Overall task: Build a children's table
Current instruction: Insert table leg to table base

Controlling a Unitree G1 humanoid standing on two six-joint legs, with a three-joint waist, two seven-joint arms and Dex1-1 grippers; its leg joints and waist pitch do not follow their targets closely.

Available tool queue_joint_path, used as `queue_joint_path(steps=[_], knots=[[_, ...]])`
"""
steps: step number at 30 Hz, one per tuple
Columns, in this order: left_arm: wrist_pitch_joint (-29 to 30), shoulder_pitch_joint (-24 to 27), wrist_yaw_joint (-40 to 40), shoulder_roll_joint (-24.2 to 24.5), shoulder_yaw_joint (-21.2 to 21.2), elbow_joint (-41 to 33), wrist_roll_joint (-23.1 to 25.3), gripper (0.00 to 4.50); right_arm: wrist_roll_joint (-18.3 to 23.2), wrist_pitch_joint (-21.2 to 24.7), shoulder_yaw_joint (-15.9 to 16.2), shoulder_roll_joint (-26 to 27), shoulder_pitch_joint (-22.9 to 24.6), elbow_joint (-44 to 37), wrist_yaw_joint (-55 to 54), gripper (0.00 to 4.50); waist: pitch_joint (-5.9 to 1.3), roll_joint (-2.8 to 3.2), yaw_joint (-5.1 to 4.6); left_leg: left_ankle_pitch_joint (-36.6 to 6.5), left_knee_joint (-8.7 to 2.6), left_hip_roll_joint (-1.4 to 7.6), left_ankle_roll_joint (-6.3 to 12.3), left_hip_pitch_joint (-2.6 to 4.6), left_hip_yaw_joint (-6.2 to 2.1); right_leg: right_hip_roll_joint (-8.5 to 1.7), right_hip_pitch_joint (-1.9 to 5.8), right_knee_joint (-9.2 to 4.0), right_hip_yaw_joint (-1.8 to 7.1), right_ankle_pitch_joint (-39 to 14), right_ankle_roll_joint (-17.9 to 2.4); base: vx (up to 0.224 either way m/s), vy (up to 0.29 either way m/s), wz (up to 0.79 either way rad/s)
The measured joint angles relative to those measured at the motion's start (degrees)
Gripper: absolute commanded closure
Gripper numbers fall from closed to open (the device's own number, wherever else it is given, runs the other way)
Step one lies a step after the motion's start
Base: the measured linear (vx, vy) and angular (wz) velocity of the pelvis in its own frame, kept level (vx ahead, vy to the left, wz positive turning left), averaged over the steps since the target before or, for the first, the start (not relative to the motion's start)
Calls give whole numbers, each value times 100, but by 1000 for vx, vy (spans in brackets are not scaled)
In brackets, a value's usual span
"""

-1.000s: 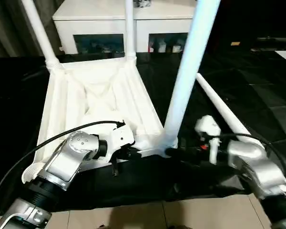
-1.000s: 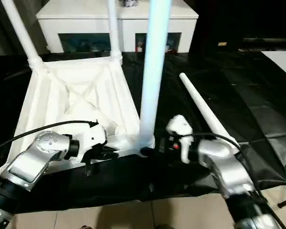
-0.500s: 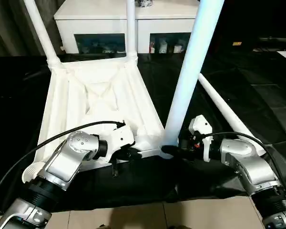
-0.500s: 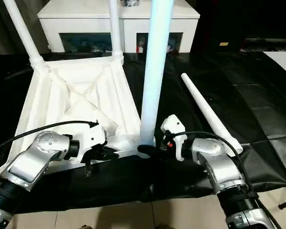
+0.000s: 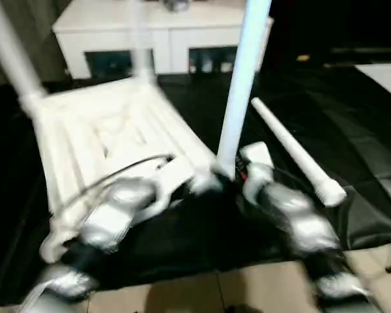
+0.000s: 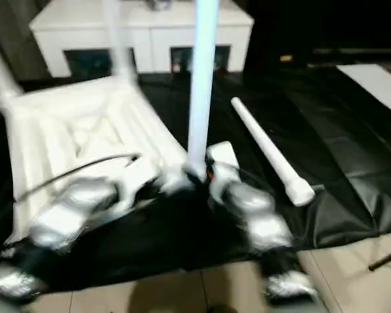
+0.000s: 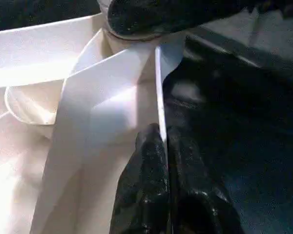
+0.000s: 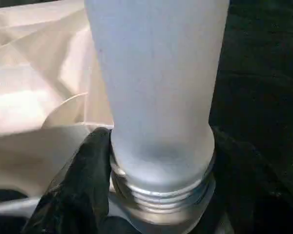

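Observation:
The children's table [image 5: 111,130] lies upside down on black cloth, ribbed underside up. An upright white leg [image 5: 241,85] stands in its near right corner socket. My right gripper [image 5: 231,176] is at that leg's base. In the right wrist view its black fingers [image 8: 83,180] sit on either side of the threaded end [image 8: 161,195], shut on the leg. My left gripper [image 7: 162,134] is shut on the table's thin near rim [image 7: 158,83], just left of that corner. Two more legs [image 5: 10,59] stand at the far corners. A loose leg [image 5: 290,153] lies on the cloth to the right.
A white low cabinet [image 5: 163,32] with dark glass openings stands behind the table. The black cloth [image 5: 352,130] spreads to the right. Pale floor tiles [image 5: 247,293] show past its near edge, close to my forearms.
The right gripper has moved in and closed around the base of the upright leg. The whole picture has shifted and blurred, so the camera moved. The left gripper keeps its hold on the rim.

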Motion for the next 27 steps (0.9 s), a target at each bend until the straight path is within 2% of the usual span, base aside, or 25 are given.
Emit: queue_joint_path(steps=[4, 5, 8, 9, 13, 16, 21, 23, 27], knots=[[88, -259, 532, -447, 36, 413, 153, 450, -201, -135, -89, 172, -392, 551, -614, 185, -17, 26, 23, 0, 0, -5, 0, -7, 2, -7, 4, -3, 2, 0, 0, 0, 0, 0], [81, -267, 558, -477, 34, 431, 171, 450, -202, -210, -124, 181, -399, 603, -612, 130, -21, 33, 36, 0, 0, -5, 1, -8, 2, -7, 5, -4, 1, 0, 0, 0, 0, 0], [52, -273, 558, -471, 23, 412, 199, 450, -194, -326, -183, 203, -354, 589, -524, 109, -28, 43, 62, 0, -4, -2, 1, -11, 2, -6, 4, -3, -2, 0, 1, 0, 0, 0], [45, -255, 540, -430, -11, 361, 198, 450, -188, -390, -185, 186, -250, 493, -446, 80, -28, 43, 79, 0, -6, 0, 1, -13, 2, -5, 1, -2, -4, -1, 1, 0, 0, 0], [33, -159, 382, -234, -85, 144, 193, 450, -174, -329, -110, 25, -42, 159, -96, 53, -27, 44, 115, 0, -15, 4, 1, -15, 3, -2, -5, 0, -5, 10, -16, 0, 0, 0], [35, 58, 52, 46, -108, -251, 119, 450, -56, -37, 123, -468, 306, -540, 604, 53, -27, 44, 134, 0, -19, 6, 1, -19, 2, 0, -8, -1, -6, 0, -1, 0, 0, 0], [-213, 382, -731, 732, -142, -744, -67, 450, 331, 135, 560, -1789, 1083, -1932, 2646, 53, -27, 44, 159, -2, -23, 6, 3, -19, 4, -1, -3, -9, -4, -10, 13, 0, 0, 0], [-295, 472, -1033, 972, -143, -868, -158, 450, 482, 192, 645, -2091, 1281, -2245, 3206, 53, -27, 44, 160, -2, -23, 7, 3, -14, 4, -1, -1, -5, -4, -18, 26, 0, 0, 0], [-458, 688, -1740, 1383, -186, -1160, -463, 450, 668, 370, 678, -2443, 1376, -2416, 3803, 53, -26, 46, 159, -2, -22, 7, 3, -12, 4, -1, -1, -2, -1, -25, 38, 0, 0, 0]])
